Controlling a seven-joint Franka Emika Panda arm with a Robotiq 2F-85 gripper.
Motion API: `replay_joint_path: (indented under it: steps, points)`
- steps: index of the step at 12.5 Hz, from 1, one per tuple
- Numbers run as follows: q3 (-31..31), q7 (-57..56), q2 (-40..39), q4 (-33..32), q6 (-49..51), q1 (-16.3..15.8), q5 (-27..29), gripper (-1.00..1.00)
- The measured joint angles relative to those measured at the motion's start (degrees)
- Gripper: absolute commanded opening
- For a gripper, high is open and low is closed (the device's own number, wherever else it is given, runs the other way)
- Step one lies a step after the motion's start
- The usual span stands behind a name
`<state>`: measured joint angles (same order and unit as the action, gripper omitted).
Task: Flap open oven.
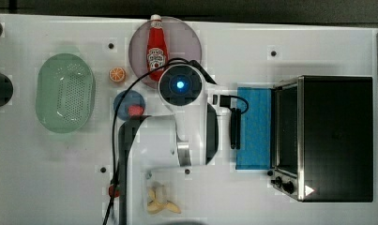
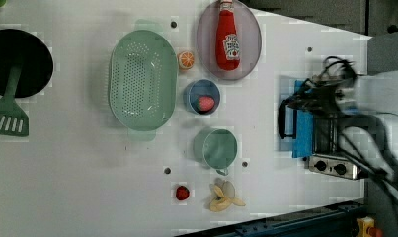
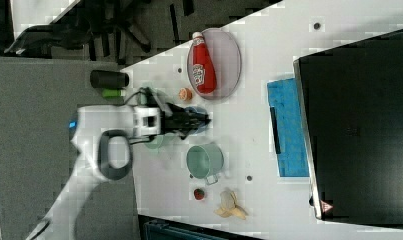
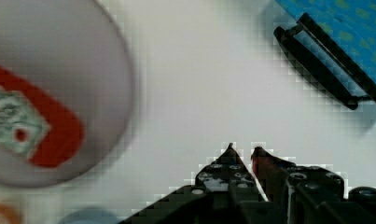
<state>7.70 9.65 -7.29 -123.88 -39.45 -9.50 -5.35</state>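
The oven (image 1: 336, 136) stands at the top view's right end of the white table (image 1: 280, 206), a big box with a black top and a silver front frame. Its blue glass door (image 1: 253, 129) already lies folded down flat in front of it, and the dark bar handle (image 4: 325, 60) runs along the door's free edge.

I judge the oven body as heavy and stiff, so it should not slide when the door is moved. The door itself is light and turns on a hinge at its lower edge; the glass is smooth and could be fragile, so it is not a good place to press. The bar handle is the right place to take hold: it is rigid, thin enough for the fingers, and stands a little off the glass.

The gripper (image 4: 241, 151) is over the bare table, near the handle but apart from it, close to the plate (image 4: 59, 56) with the ketchup bottle (image 4: 31, 121). In the wrist view the two fingertips (image 4: 230, 154) stand almost together, with only a narrow gap, and nothing is between them as far as I can see. It touches nothing
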Motion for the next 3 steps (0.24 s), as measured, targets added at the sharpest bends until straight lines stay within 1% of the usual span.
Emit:
replay_joint_path:
  steps: [2,3]
  points:
    - [0.62,0.00,7.07,2.01,5.51,-0.65,0.09,-0.65]
    - [1.37,0.00,9.71,4.14,9.96,-1.13,0.11,-0.65]
